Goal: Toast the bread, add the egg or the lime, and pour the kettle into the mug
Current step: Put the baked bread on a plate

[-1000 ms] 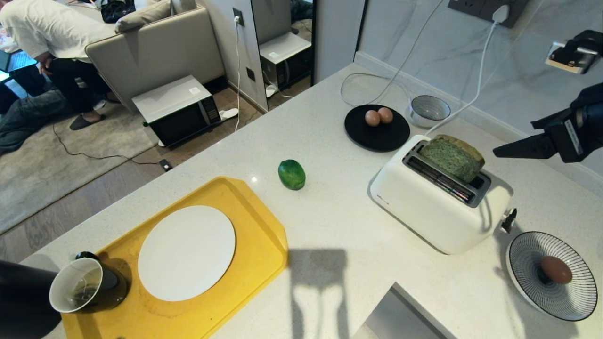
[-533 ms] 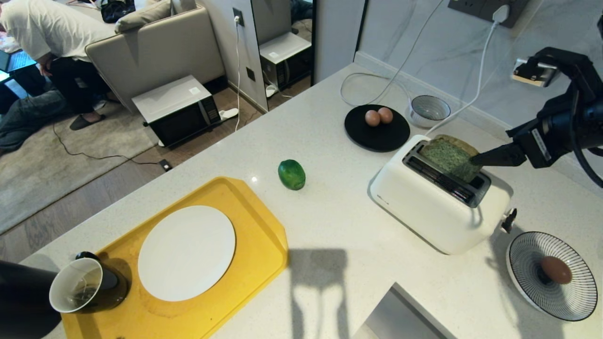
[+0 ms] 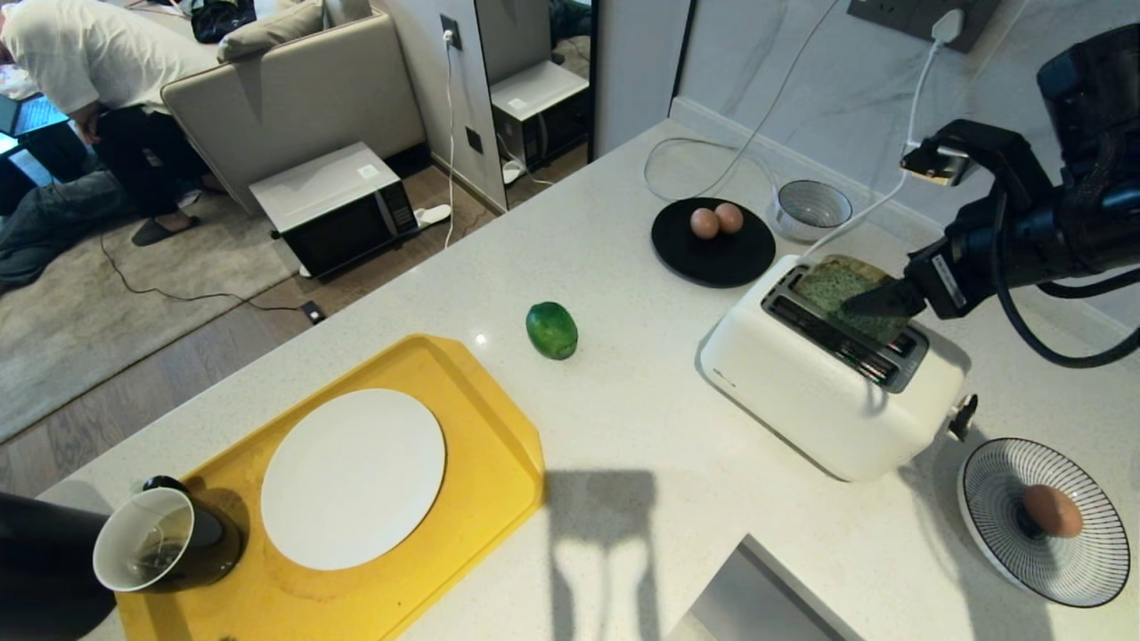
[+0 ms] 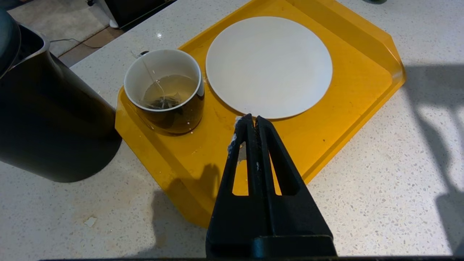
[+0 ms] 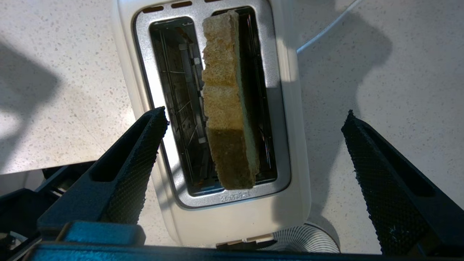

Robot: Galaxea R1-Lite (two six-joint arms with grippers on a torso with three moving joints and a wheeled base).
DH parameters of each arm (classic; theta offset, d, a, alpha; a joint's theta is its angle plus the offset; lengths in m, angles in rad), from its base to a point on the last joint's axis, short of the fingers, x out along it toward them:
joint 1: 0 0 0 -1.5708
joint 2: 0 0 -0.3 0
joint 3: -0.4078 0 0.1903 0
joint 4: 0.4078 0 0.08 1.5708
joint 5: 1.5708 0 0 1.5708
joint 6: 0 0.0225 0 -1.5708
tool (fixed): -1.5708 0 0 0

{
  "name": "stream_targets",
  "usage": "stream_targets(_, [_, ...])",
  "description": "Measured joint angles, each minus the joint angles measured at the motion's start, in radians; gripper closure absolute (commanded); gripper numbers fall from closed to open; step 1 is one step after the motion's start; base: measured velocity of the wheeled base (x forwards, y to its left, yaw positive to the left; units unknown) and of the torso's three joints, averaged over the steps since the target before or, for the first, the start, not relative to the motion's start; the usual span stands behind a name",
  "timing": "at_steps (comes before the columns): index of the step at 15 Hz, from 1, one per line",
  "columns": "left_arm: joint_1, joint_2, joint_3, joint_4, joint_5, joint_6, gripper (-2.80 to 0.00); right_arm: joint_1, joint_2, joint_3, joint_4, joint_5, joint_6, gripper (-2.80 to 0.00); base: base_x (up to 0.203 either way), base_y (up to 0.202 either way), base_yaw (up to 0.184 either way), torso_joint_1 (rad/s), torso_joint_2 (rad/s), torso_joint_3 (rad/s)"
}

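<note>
1. Right gripper point(image 5: 253, 119) spread wide, textured black fingers point(image 5: 137, 159) flanking the crusty bread point(image 5: 226, 105) (upright in the toaster point(image 5: 293, 108) slot below).
2. Left gripper point(image 4: 252, 121) closed over the yellow tray point(image 4: 355, 83).

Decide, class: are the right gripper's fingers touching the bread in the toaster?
Apart. The right wrist view shows the right gripper wide open, toaster and counter visible between each finger and the bread.

Right hand point(image 5: 253, 119) wide open; left hand point(image 4: 252, 121) shut.
</note>
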Motion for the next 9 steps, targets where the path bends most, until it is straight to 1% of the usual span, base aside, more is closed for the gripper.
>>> stream_targets(7, [0.000, 0.000, 0.000, 0.000, 0.000, 0.001, 0.00, 0.002, 0.049, -0.031, -0.002, -0.003, -0.001, -2.80, 0.000, 0.000, 0.000, 0.000, 0.00, 0.000])
stream_targets(8, [0.000, 0.000, 0.000, 0.001, 0.000, 0.000, 0.00, 0.002, 0.056, -0.042, -0.002, -0.007, -0.001, 0.00, 0.000, 0.000, 0.000, 0.000, 0.00, 0.000])
stream_targets(9, [0.000, 0.000, 0.000, 0.000, 0.000, 0.000, 0.00, 0.003, 0.062, -0.049, -0.001, -0.022, -0.001, 0.00, 0.000, 0.000, 0.000, 0.000, 0.00, 0.000])
